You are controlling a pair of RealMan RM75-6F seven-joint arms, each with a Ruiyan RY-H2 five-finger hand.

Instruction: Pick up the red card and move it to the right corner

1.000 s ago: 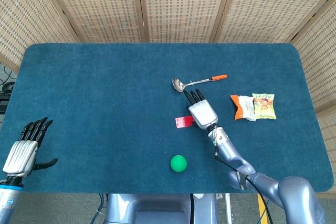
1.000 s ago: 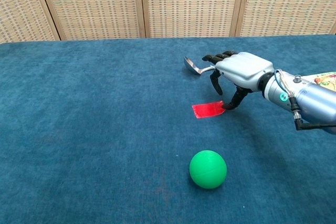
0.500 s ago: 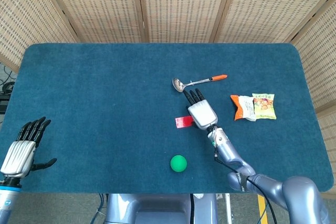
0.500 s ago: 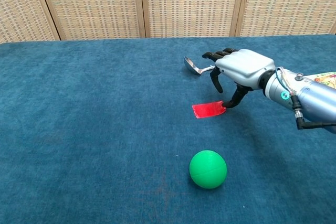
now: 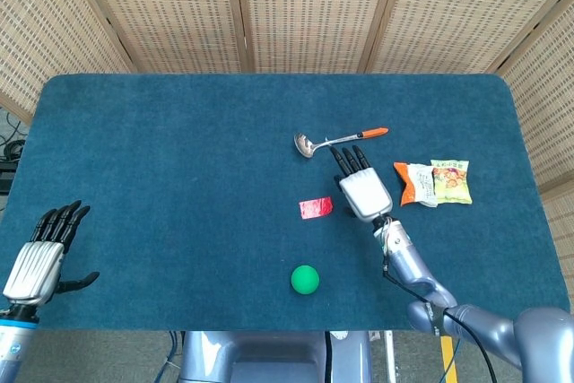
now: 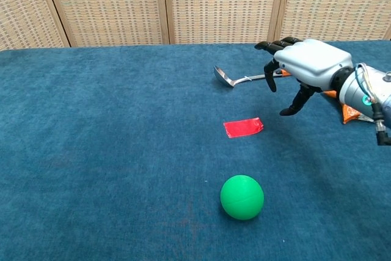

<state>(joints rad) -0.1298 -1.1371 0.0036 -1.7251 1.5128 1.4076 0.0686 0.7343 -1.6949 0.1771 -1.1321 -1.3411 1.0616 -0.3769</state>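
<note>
The red card (image 5: 315, 208) (image 6: 243, 128) lies flat on the blue table cloth, near the middle. My right hand (image 5: 362, 185) (image 6: 303, 65) hovers just right of the card and above the cloth, palm down, fingers spread, holding nothing and clear of the card. My left hand (image 5: 41, 254) rests open at the table's near left edge, seen only in the head view, far from the card.
A green ball (image 5: 305, 279) (image 6: 242, 197) sits in front of the card. A ladle with an orange handle (image 5: 339, 140) (image 6: 241, 79) lies behind the right hand. Two snack packets (image 5: 432, 183) lie to the right. Wicker screens stand behind the table (image 5: 179, 150).
My right hand has lifted off the card's right edge and drawn away to the right and up. The card stays flat in place. The left hand has barely moved.
</note>
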